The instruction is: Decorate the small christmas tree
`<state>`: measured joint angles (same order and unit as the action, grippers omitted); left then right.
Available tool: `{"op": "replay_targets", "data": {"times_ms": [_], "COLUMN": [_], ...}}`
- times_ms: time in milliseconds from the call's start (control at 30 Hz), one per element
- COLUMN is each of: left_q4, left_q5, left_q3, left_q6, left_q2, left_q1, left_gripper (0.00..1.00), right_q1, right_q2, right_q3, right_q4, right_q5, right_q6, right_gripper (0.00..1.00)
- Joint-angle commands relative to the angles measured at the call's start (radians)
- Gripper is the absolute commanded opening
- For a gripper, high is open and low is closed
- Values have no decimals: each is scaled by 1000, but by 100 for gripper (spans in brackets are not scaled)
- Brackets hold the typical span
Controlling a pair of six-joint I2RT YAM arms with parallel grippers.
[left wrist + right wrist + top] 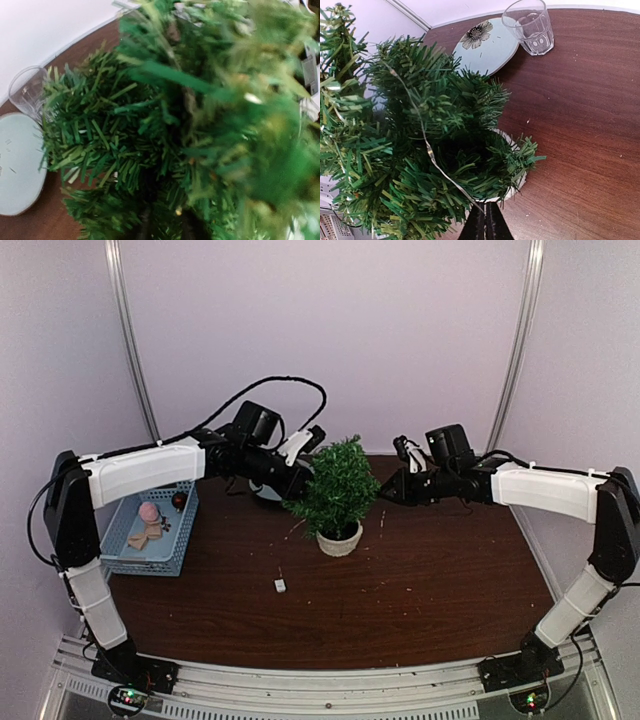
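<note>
place: robot lab test booth | cues — plain lilac walls [400,320], metal corner poles [132,340], wooden table [430,580]

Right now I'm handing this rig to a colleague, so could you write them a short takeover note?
Left gripper: at the small christmas tree's upper left side; slightly open.
Right gripper: shut on a thin wire strand that runs over the branches.
The tree stands upright in its pot between both grippers. The blue basket on the left holds a pink item and a dark ball.
Done: strand partly draped.
Left: finish draping, release, then likely hang the basket items.
</note>
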<state>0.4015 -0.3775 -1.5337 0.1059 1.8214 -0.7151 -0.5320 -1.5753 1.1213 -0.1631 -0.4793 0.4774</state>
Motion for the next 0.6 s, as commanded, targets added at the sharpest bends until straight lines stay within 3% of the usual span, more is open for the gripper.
{"op": "replay_targets", "data": {"times_ms": [0, 133, 333, 467, 567], "left_q4": [16, 18, -23, -70, -136], "left_q5": [42, 66, 97, -12, -47], "left_q3": [0, 80, 268, 408, 492], "left_q6": [-17, -6, -31, -63, -74], "left_q2": [-101, -203, -382, -463, -488], "left_q1": [5, 32, 59, 57, 35], "left_gripper": [32, 48, 60, 65, 69], "right_q1": [-5, -4, -1, 1, 7], "right_q2": [8, 23, 38, 41, 51], "right_q3": [9, 12, 16, 22, 21], "right_q4": [-3, -21, -44, -55, -57], "right_q5": [-10, 2, 18, 17, 16], "right_q6": [-4, -15, -29, -34, -34], "right_gripper": [4, 12, 22, 42, 51]}}
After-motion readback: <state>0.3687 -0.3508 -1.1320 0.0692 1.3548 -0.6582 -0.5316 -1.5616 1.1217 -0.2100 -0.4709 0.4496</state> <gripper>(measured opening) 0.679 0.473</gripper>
